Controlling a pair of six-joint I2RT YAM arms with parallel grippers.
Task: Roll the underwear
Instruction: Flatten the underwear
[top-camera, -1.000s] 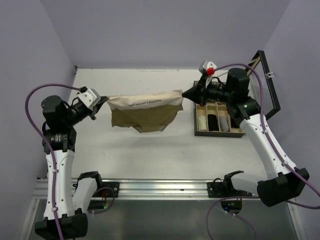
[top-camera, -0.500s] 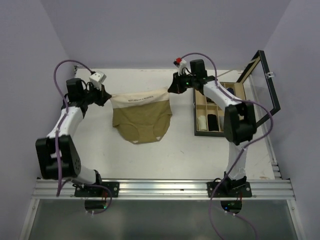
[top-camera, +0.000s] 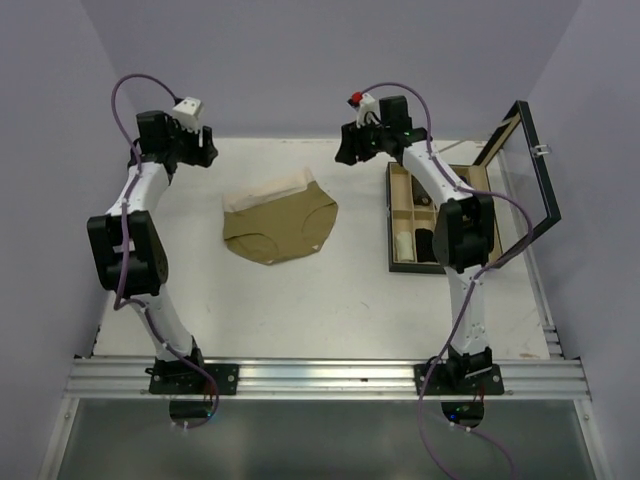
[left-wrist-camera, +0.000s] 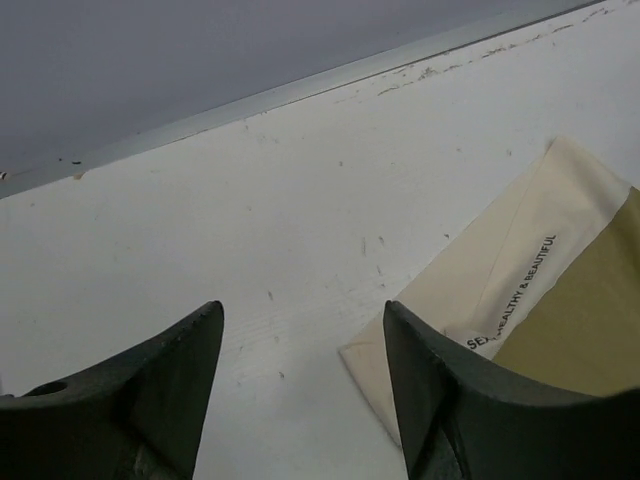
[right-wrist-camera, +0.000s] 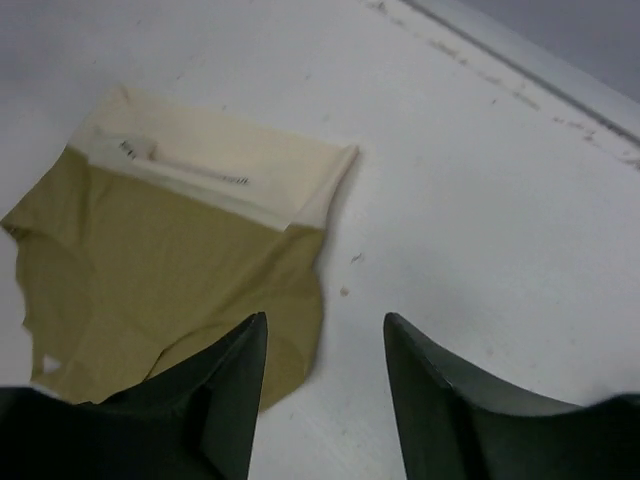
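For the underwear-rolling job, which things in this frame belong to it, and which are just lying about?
Job:
- olive-tan underwear, lying flat
- left gripper and right gripper, both open, neither touching it

Lying about:
- compartment box, its lid raised
- pale roll and dark roll inside the box

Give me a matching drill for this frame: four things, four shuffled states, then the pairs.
Things:
1 underwear
2 waistband
3 left tool
4 box lid

States:
a open, holding nothing
b cream with printed lettering
c propped up
d olive, lying loose on the table

Pairs: 1-d, 2-b, 3-a, 4-c
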